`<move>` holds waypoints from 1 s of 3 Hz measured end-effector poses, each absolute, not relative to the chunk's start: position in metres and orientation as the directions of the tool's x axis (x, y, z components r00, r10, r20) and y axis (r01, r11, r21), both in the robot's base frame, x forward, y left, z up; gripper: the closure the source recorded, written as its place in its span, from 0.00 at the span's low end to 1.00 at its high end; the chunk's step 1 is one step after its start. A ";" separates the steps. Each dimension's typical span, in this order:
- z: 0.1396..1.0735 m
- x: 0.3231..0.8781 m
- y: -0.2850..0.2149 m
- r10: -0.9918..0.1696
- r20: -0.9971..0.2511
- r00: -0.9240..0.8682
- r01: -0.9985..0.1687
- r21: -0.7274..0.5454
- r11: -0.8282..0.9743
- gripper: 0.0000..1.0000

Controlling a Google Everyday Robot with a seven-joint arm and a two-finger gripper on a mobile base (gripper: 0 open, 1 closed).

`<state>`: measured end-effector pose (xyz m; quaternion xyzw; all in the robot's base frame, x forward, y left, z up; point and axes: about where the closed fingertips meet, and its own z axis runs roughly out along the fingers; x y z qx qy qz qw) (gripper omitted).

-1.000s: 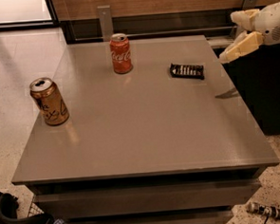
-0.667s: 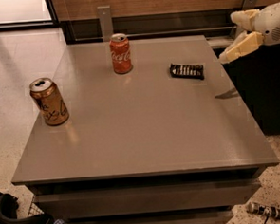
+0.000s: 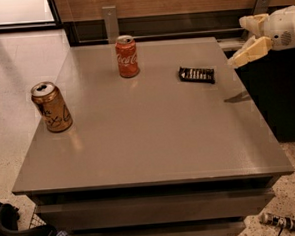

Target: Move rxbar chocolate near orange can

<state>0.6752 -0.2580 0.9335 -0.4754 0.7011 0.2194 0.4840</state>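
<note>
The rxbar chocolate (image 3: 197, 75) is a black bar with white lettering, lying flat on the right rear part of the grey table (image 3: 153, 134). The orange can (image 3: 51, 107), golden-brown with dark script, stands upright near the table's left edge. My gripper (image 3: 237, 42) is cream-white and hovers over the table's right edge, just right of the bar and above it, apart from it. It is open and holds nothing. Its shadow falls on the table near the right edge.
A red Coca-Cola can (image 3: 126, 56) stands upright at the rear middle, left of the bar. A wood-panelled wall with metal brackets (image 3: 110, 23) runs behind the table. Dark furniture (image 3: 281, 97) is at the right. A black object (image 3: 14, 233) lies on the floor at the front left.
</note>
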 end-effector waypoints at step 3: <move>0.856 0.709 -0.230 -0.440 -0.883 -0.163 -0.892 -0.059 0.448 0.00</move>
